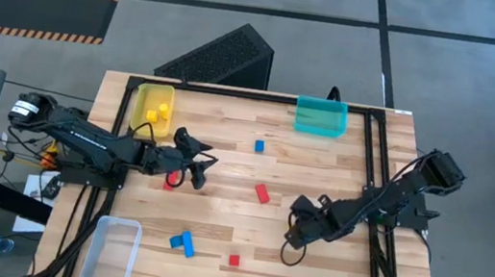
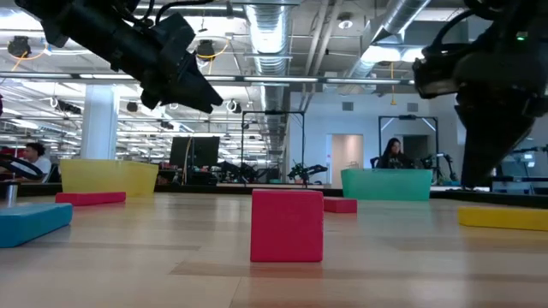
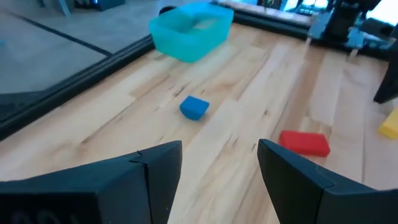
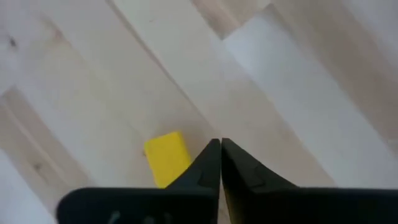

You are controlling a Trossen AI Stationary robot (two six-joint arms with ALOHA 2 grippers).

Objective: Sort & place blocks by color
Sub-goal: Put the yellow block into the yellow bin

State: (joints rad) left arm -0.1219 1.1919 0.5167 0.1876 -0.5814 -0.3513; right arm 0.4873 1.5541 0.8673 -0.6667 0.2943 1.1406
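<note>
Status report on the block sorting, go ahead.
Left gripper open, empty. Right gripper shut, empty, beside yellow block. Red blocks and blue blocks loose on table. Nothing in the way.

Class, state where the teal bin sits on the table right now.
In the high view, the teal bin sits at the table's far edge, right of centre, beyond the small blue cube.

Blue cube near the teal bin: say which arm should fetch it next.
Left. The left hand is open and aimed at the blue cube, with bare table between. The right hand is shut, down beside a yellow block elsewhere.
</note>
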